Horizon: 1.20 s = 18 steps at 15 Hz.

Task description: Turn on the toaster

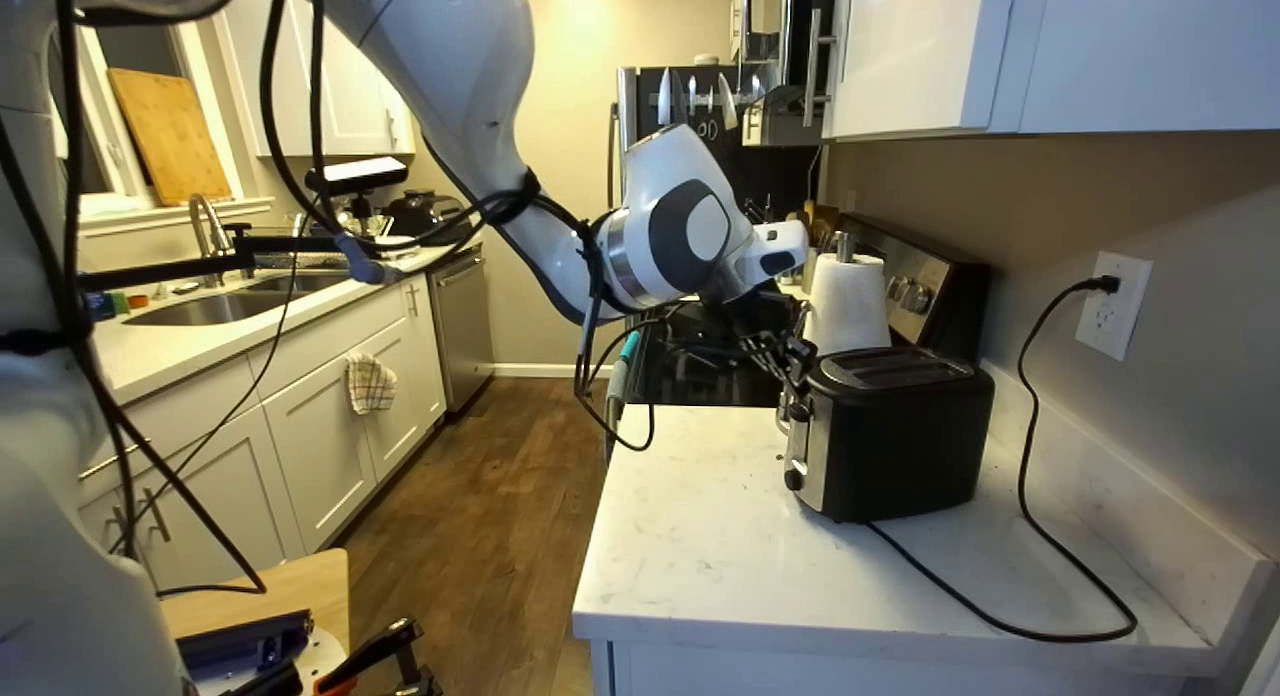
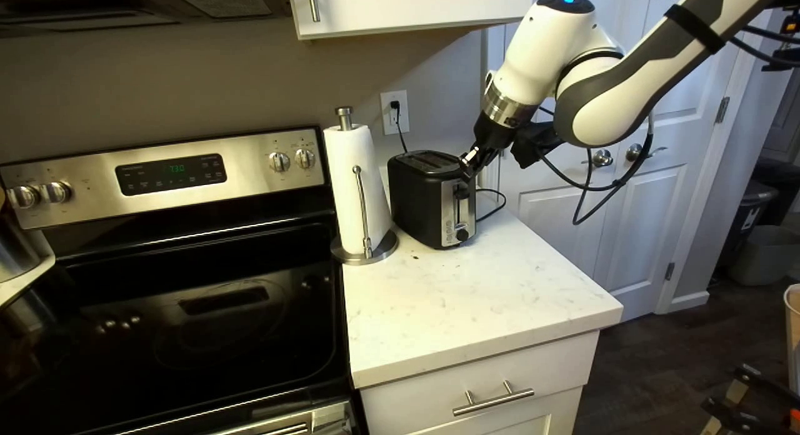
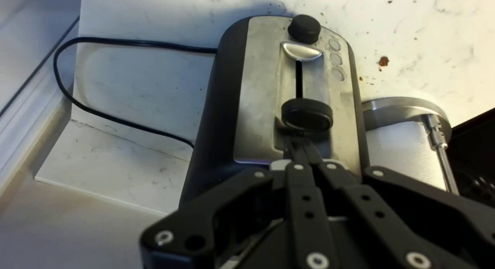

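Toaster (image 3: 265, 103) partly hides behind pincer (image 3: 302, 147) in wrist view.

The stove display (image 2: 171, 175) reads 730 in green; the far fridge (image 1: 755, 166) bears what looks like OD; the toaster (image 3: 258, 95) has marks too blurred to read

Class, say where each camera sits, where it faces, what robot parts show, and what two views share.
In an exterior view: near the arm, facing along the kitchen aisle; most of the arm shows.
In an exterior view: high in front of the stove, looking down toward the counter; arm and gripper show.
Wrist view: behind the gripper, looking down at the toaster; only the gripper shows.
Both exterior views share the arm, toaster and paper towels.
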Available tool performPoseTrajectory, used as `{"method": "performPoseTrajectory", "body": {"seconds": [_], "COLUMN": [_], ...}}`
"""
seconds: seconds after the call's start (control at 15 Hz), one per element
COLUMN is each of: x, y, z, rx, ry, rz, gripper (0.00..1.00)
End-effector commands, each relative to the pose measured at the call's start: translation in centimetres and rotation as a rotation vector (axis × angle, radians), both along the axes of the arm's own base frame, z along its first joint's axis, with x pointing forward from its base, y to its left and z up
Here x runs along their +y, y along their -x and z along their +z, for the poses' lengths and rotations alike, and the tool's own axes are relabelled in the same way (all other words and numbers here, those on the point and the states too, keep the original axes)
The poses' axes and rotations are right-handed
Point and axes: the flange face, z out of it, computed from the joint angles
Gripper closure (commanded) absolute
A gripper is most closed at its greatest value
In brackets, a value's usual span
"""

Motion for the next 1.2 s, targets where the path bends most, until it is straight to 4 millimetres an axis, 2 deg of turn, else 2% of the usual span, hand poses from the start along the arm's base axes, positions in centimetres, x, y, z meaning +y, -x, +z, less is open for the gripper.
{"method": "performPoseTrajectory", "body": {"seconds": [0.0,0.33,0.87,1.13], "x": [1.1,2.1,1.5,2.0], "y": [0.8,0.9,0.9,0.8], "z": [-0.7,-1.2,-1.7,-1.9], "rx": [-0.02,-0.027,-0.022,-0.01], "ry": [0.032,0.042,0.026,0.025], "rz": [0.01,0.003,-0.018,-0.007], "gripper": [1.0,1.0,1.0,1.0]}}
